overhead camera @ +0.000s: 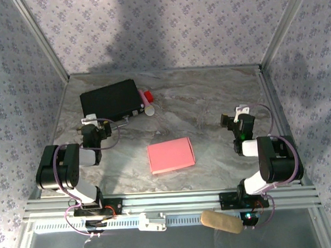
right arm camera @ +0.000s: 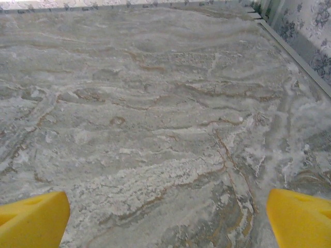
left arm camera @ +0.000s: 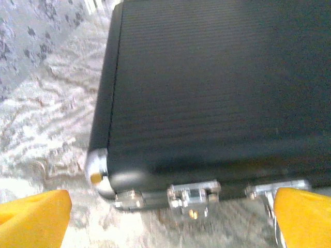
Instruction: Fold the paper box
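Top external view gives the big picture: the paper box (overhead camera: 171, 155) lies flat and pink in the middle of the table (overhead camera: 219, 94), between the two arms and well apart from both. The left gripper (overhead camera: 94, 129) sits just in front of the black case (overhead camera: 111, 100), and the right gripper (overhead camera: 236, 118) is off to the right side. Both have their jaws wide apart and hold nothing. From here I think a few things could go wrong. The left arm points at the black case, not the pink box, so it could bump the case or grab the wrong thing. The card looks thin and the table looks smooth, so a push could make it slide away or bend in the wrong spot. Up close, the left wrist view shows what the top view is too far off to show: the case's shiny clasps (left arm camera: 191, 196), right past the yellow fingers (left arm camera: 31, 217) of the left gripper (left arm camera: 168, 222). The right wrist view looks at bare gray table (right arm camera: 155, 113) ahead of the right gripper (right arm camera: 168, 219) - nothing to grab there yet.
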You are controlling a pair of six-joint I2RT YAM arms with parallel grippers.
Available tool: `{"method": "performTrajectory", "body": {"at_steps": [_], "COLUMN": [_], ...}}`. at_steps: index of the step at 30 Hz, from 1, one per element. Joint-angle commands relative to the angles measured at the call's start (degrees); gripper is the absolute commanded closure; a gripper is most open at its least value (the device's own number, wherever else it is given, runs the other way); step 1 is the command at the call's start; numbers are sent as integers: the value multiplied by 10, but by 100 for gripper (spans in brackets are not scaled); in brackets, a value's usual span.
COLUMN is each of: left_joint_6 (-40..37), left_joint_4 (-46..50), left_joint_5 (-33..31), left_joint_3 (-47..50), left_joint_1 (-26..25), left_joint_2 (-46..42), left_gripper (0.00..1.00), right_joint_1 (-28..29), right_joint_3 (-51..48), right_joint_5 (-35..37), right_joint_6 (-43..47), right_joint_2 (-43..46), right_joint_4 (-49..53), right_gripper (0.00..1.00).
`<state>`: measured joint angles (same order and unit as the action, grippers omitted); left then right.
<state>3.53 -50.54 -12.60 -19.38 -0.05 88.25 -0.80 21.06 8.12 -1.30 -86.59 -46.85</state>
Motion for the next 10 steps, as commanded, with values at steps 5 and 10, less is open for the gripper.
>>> {"method": "performTrajectory", "body": {"at_steps": [5, 10], "left_joint_6": [9, 0], "left_joint_4": [4, -12], "left_joint_5": [13, 33], "left_joint_3": [-24, -12], "left_joint_1": [5, 5], "left_joint_2": [-5, -8], "left_gripper": [0, 0], "right_joint_1": [4, 8], "right_joint_3": [8, -11], "right_joint_5": [15, 68], "right_joint_6": [16, 0], "right_joint_2": [-5, -1], "right_joint_4": [-3, -33], "right_gripper": [1, 1]}}
